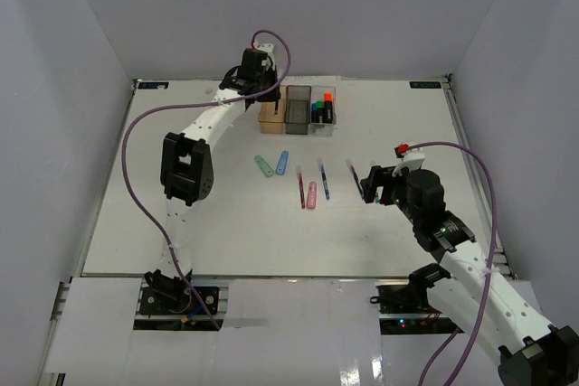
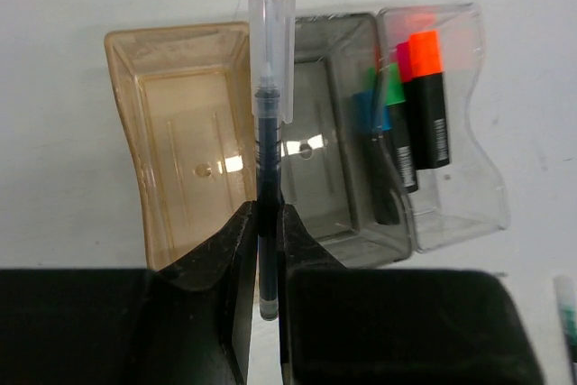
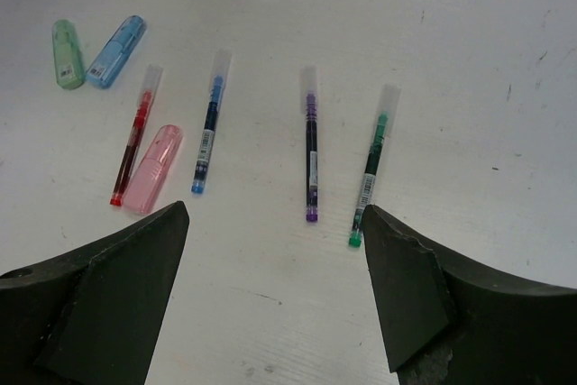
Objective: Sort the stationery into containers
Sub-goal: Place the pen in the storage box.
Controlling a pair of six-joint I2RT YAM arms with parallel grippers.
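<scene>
My left gripper (image 2: 267,223) is shut on a thin dark pen (image 2: 269,123) with a clear cap. It holds the pen above the wall between the amber bin (image 2: 180,132) and the smoky grey bin (image 2: 325,178); both are empty. The clear bin (image 2: 487,196) holds stubby black highlighters (image 2: 426,105) with orange, green and blue caps. My right gripper (image 3: 274,214) is open and empty above the table, just short of a purple pen (image 3: 311,146) and a green pen (image 3: 370,169). In the top view the left gripper (image 1: 262,88) is at the bins (image 1: 297,106).
Loose on the table lie a mint highlighter (image 3: 66,53), a blue highlighter (image 3: 117,51), a red pen (image 3: 133,146), a pink highlighter (image 3: 153,169) and a blue pen (image 3: 207,132). White walls close the table on three sides.
</scene>
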